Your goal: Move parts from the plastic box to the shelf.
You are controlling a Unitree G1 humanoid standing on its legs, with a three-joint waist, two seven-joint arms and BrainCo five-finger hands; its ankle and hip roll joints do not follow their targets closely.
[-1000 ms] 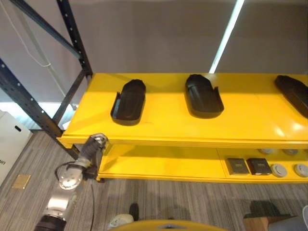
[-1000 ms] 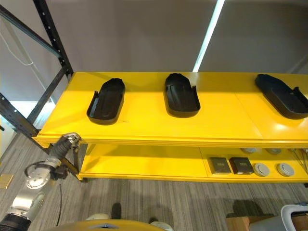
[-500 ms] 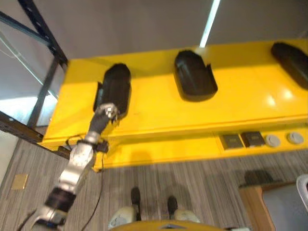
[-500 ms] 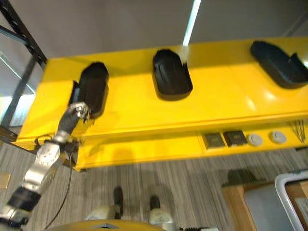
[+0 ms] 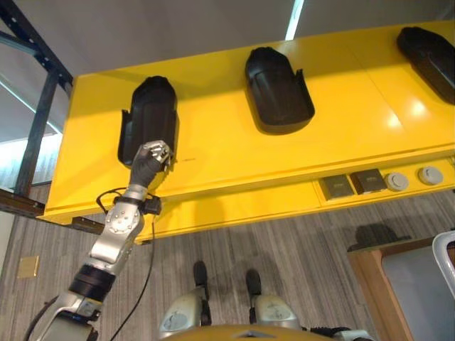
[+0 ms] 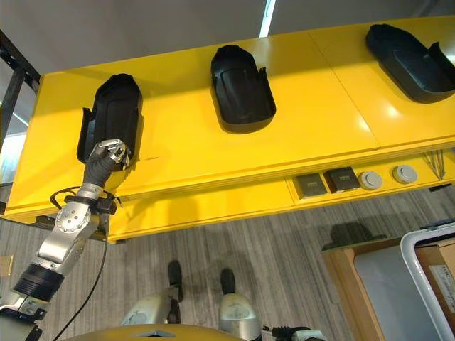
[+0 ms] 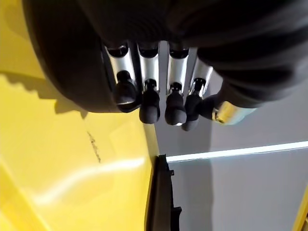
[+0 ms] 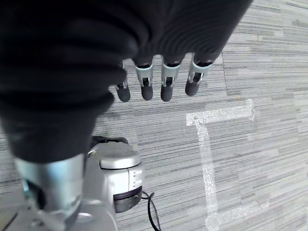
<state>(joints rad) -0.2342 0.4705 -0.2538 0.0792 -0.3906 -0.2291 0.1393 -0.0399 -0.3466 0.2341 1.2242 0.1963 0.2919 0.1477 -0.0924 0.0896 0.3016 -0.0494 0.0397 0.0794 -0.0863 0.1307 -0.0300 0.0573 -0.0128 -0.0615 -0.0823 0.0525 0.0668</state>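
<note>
Over the yellow shelf (image 5: 234, 153), left hand (image 5: 149, 158) hovers with closed fingers (image 7: 149, 103) at the leftmost black part's (image 5: 148, 117) near end; right hand (image 8: 159, 72) hangs open; a nudge could shove the part askew.

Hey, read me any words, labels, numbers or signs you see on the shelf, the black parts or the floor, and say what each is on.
No readable text anywhere.
Black parts on the yellow shelf: no labels visible.
Small square and round items on the lower level: too small to read, if marked at all.
Floor: pale tape marking a corner, no letters or numbers.
</note>
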